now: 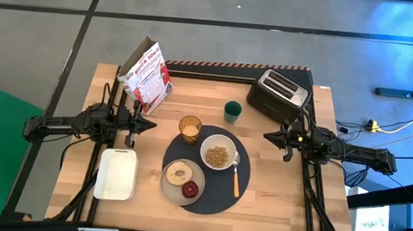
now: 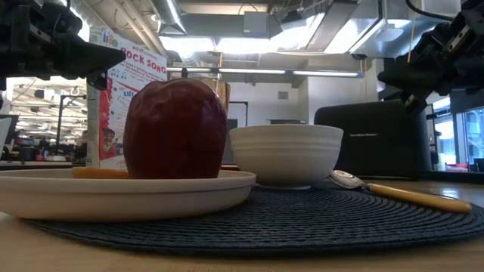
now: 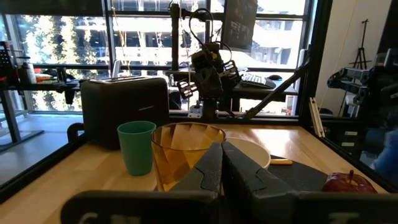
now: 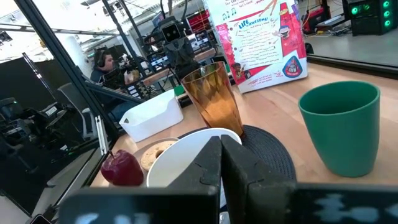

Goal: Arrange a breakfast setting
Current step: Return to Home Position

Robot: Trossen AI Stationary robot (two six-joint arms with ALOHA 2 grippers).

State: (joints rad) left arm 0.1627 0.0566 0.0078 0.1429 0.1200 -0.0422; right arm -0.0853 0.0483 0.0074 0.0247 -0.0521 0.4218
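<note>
High view: left claw [image 1: 150,125] and right claw [image 1: 267,137], pinched together and empty, flank the round woven mat [image 1: 219,189]. On it, between them: glossy bowl [image 1: 218,157], flat plate [image 1: 167,189], faceted amber tumbler [image 1: 190,128], orange-handled spoon [image 1: 236,178].

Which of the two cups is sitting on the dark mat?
The amber see-through tumbler, on the mat's rim beside the white bowl. The green cup stands off it, on bare wood near the toaster.
</note>
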